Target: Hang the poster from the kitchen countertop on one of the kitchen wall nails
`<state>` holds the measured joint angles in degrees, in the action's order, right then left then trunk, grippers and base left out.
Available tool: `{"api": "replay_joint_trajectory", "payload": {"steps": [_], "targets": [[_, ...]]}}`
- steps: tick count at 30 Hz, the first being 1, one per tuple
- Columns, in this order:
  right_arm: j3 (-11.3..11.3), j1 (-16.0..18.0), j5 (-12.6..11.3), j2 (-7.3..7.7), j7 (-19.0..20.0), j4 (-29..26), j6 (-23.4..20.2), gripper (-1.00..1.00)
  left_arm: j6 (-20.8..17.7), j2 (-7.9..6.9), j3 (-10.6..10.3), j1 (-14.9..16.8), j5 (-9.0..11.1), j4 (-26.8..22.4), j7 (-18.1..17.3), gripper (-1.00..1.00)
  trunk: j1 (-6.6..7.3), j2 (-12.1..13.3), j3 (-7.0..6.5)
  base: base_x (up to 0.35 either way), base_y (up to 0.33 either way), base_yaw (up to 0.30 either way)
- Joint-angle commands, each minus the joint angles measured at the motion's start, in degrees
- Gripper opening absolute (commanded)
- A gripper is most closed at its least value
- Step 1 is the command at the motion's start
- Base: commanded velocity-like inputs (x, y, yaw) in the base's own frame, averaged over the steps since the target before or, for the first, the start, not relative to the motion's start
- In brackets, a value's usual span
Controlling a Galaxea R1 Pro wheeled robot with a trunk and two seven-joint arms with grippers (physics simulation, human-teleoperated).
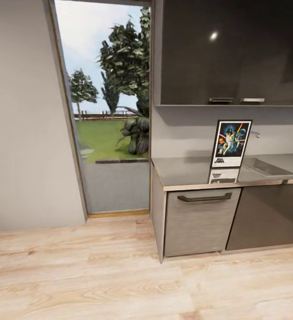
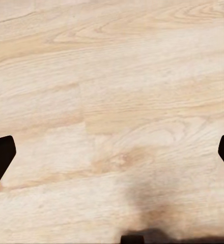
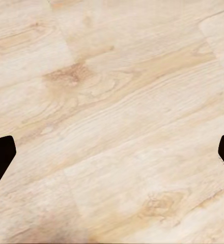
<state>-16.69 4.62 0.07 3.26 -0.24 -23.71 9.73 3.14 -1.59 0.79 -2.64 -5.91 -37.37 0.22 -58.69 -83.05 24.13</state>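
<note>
Both end effectors spread over floor; poster (image 1: 231, 143) upright on countertop (image 1: 186, 171).

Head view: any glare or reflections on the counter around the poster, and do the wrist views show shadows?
Head view: the glossy countertop mirrors the poster just in front of it; a bright light spot sits on the dark upper cabinet. Left wrist view: a soft dark shadow falls on the wooden floor. Right wrist view: evenly lit, no distinct shadow.

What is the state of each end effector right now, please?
Left end effector: open, fingertips wide apart, holding nothing, above the wooden floor.
Right end effector: open, holding nothing, also above floor.
</note>
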Motion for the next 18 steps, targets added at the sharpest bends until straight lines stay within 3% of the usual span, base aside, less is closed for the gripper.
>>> {"api": "replay_joint_trajectory", "payload": {"steps": [1, 14, 16, 18], "targets": [[-0.1, 0.0, 0.0, -0.01, 0.0, 0.1, 0.2, 1.0, 0.1, 0.01, 0.1, 0.0, -0.6, -0.1, 0.0, 1.0, -0.03, 0.0, 0.05, 0.312, -0.149, 0.0], [-0.1, 0.0, 0.0, -0.01, 0.0, 0.1, 0.2, 1.0, 0.0, 0.05, -0.2, 0.0, -0.6, -0.1, 0.0, 1.0, -0.03, 0.0, 0.05, 0.312, -0.149, 0.0], [0.6, -0.6, 0.2, -0.67, 0.2, 0.7, -0.5, 1.0, -0.6, 0.71, -0.8, -0.2, 0.1, 0.6, 0.0, 1.0, -0.03, 0.0, 0.05, 0.0, 0.0, 0.0], [1.2, -0.4, 0.2, -0.35, 0.2, 1.4, -1.1, 1.0, -0.2, 1.36, -0.8, -0.7, 0.7, 1.2, 0.0, 1.0, -0.03, 0.0, 0.05, 0.0, 0.0, 0.0]]}}
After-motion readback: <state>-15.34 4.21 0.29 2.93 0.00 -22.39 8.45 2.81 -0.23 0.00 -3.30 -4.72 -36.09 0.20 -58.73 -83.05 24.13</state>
